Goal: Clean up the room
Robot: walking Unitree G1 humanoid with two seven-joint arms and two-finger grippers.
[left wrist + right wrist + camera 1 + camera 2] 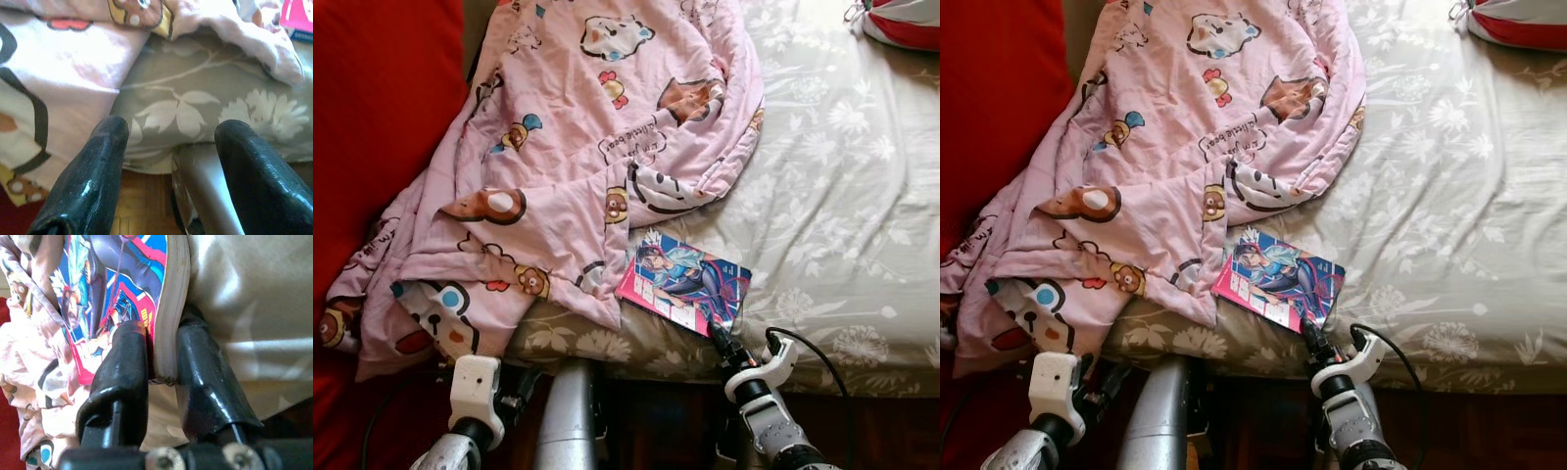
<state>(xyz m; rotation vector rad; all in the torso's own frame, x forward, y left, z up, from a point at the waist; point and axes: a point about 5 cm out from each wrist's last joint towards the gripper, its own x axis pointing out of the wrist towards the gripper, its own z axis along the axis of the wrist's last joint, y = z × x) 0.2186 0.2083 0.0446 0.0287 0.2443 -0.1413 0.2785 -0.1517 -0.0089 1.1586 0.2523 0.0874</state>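
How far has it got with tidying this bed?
Nothing looks put away yet. In hand: the right pincer is clamped on the edge of the comic book lying on the bed. Left to do: the crumpled pink blanket; the left pincer waits open below it.

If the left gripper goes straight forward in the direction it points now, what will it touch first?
Most likely the grey floral bedsheet at the mattress edge, straight ahead between the open left gripper fingers; the pink cartoon-print blanket hangs just beside that line.

The right gripper [161, 362] had its 2 black fingers [122, 367] closed on the edge of a comic book [122, 279], which lay on the bedsheet [244, 308] beside a pink blanket [34, 382].
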